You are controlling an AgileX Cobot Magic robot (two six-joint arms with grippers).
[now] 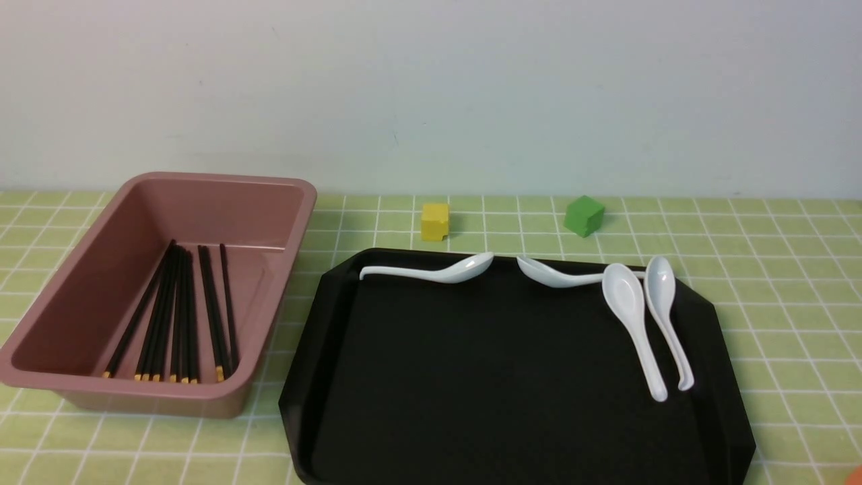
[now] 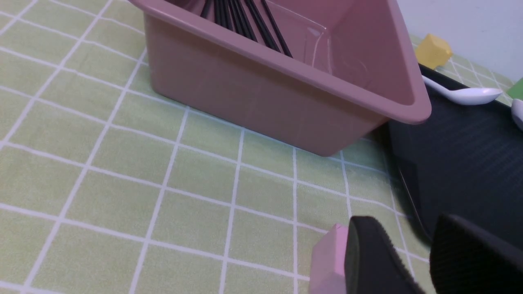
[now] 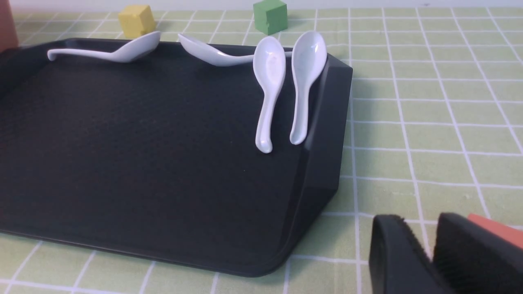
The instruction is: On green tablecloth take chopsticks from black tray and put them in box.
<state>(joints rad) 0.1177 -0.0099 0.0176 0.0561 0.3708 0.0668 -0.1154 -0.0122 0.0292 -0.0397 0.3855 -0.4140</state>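
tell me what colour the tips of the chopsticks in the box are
Yellow-gold on the near ends of the black chopsticks lying in the pink box; clearest in the front view.

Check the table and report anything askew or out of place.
Nothing spilled or damaged. Only oddity: two white spoons lean on the black tray rim. The chopsticks lie bundled in the box.

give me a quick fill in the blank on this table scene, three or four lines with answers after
1. All the chopsticks lie inside the ____.
2. The number of white spoons on the black tray is ____.
3. Beyond the tray, the yellow cube sits to the left of a cube coloured ____.
4. The chopsticks' tips nearest the front camera are coloured ____.

Missing words: box; four; green; yellow
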